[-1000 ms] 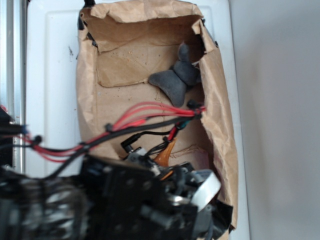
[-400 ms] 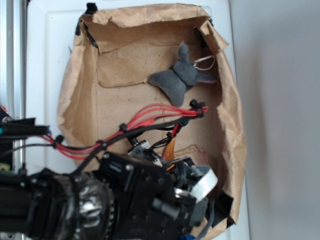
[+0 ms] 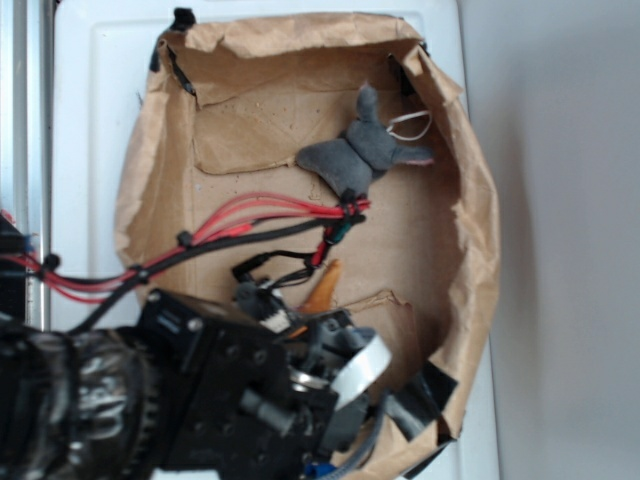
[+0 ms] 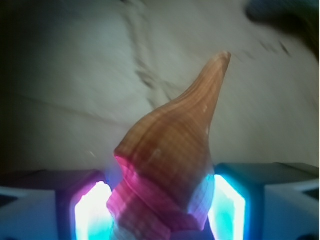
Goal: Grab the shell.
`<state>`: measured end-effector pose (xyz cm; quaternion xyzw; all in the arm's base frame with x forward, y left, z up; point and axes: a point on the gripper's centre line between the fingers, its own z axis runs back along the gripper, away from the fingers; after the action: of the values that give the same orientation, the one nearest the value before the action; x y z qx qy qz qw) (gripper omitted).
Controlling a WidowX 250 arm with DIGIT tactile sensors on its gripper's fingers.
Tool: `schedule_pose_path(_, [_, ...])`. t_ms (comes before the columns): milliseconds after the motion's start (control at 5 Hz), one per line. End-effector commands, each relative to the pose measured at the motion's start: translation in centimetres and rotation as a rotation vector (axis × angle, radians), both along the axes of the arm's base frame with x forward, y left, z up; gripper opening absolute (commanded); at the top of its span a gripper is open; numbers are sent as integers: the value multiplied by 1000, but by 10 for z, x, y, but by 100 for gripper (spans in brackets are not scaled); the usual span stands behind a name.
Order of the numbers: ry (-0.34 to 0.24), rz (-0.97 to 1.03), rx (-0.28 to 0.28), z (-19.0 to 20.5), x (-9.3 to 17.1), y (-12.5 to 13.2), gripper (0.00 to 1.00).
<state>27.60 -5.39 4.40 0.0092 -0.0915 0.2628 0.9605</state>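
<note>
Closing around the shell (image 4: 170,165), the tool (image 4: 160,205) is gripping the ridged body between its two glowing pads (image 4: 90,210), one at the left and one at the right of the wrist view. Both pads are pressing against the shell's wide whorled part, so the tool is standing only as far open as the shell is thick. The shell is pointing its long tapered tip toward one o'clock in that view, away from the pads, over blurred pale brown paper.

From the exterior view, the tool (image 3: 322,322) is sitting at about six o'clock in the frame, mostly hidden under the black arm (image 3: 200,400). Only the orange tip of the shell (image 3: 322,290) is showing there, sticking out toward one o'clock just beyond the arm's front edge. Red and black cables (image 3: 250,225) are running from nine o'clock across the arm toward the centre.

All of this is lying inside a crumpled brown paper liner (image 3: 470,250) with raised, folded walls. Farther off, toward one o'clock, a grey plush toy (image 3: 360,155) is resting on the paper floor, well apart from the shell. Beneath the liner, a white bench (image 3: 90,150) is showing along the nine o'clock side.
</note>
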Motion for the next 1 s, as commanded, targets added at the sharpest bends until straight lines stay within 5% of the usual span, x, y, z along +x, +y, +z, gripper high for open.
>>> schedule_pose_path(0, [-54,16,-125,81,6,43,0])
schedule_pose_path(200, [-43,27,-148,107,6,62,0])
schedule_pose_path(600, [-107,53,-94,160,-11,88,0])
schedule_pose_path(800, [-172,125,-14,196,-9,92,0])
